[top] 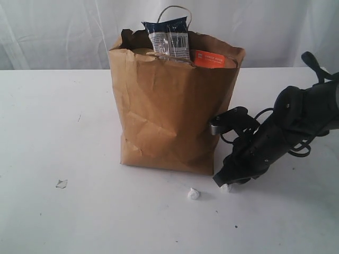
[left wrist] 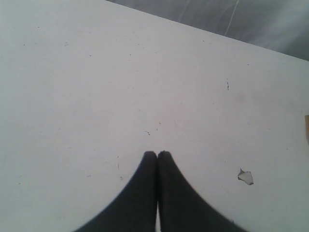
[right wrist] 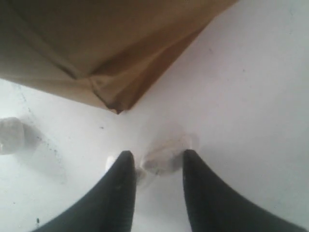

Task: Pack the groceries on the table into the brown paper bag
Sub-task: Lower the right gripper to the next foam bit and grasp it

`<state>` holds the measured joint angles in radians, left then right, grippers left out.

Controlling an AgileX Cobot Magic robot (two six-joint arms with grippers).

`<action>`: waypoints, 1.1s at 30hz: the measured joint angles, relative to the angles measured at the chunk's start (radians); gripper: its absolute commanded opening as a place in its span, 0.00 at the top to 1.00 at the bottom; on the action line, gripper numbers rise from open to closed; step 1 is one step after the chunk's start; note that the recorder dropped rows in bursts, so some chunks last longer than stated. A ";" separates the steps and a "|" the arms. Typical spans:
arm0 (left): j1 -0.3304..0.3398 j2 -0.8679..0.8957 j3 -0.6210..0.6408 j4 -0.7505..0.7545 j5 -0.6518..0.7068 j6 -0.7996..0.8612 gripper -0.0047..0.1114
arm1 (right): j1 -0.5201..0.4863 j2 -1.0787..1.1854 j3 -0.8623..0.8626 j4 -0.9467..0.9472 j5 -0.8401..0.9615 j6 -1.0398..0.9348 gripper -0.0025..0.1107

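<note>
My right arm slopes down at lower right, its tool (top: 226,184) apart astride a pale scrap (right wrist: 166,158) on the desk (top: 63,132). Filled bag (top: 169,111) stands mid-frame. Left tool (left wrist: 157,154) is together.

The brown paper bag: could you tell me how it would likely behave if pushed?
The brown paper bag is creased, so its wall would probably dent before it slides. The navy packet and orange-labelled pouch reach its rim, so it is likely heavy and may tip if pushed high.
</note>
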<state>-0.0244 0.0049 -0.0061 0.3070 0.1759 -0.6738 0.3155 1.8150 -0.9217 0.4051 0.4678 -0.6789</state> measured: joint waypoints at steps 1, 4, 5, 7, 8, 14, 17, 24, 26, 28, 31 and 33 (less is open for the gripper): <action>0.000 0.000 0.000 0.000 0.000 0.000 0.96 | 0.000 0.002 0.000 0.000 0.000 0.002 0.77; 0.000 0.000 0.000 0.000 0.000 0.000 0.96 | 0.000 0.002 0.000 0.000 0.000 0.002 0.80; 0.000 0.000 0.000 0.000 0.000 0.000 0.96 | 0.000 0.002 0.000 0.000 0.000 0.002 0.81; 0.000 0.000 0.000 0.000 0.000 0.000 0.96 | 0.000 0.002 0.000 0.000 0.000 0.002 0.83; 0.000 0.000 0.000 0.000 0.000 0.000 0.96 | 0.000 0.002 0.000 0.000 0.000 0.002 0.83; 0.000 0.000 0.000 0.000 0.000 0.000 0.96 | 0.000 0.002 0.000 0.000 0.016 0.002 0.86; 0.000 0.000 0.000 0.000 0.000 0.000 0.96 | 0.000 -0.009 0.000 0.000 0.066 0.002 0.86; 0.000 0.000 0.000 0.000 0.000 0.000 0.96 | 0.003 -0.099 0.000 -0.003 0.211 0.016 0.86; 0.000 0.000 0.000 0.000 0.000 0.000 0.96 | 0.003 -0.113 0.000 -0.007 0.221 0.019 0.86; 0.000 0.000 0.000 0.000 0.000 0.000 0.96 | 0.003 -0.122 0.000 -0.011 0.228 0.022 0.86; 0.000 0.000 0.000 0.000 0.000 0.000 0.96 | 0.003 -0.122 0.000 -0.002 0.261 0.024 0.86; 0.000 0.000 0.000 0.000 0.000 0.000 0.96 | 0.003 -0.122 0.000 0.009 0.311 0.024 0.84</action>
<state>-0.0244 0.0049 -0.0061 0.3070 0.1759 -0.6738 0.3182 1.6934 -0.9217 0.4138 0.7793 -0.6545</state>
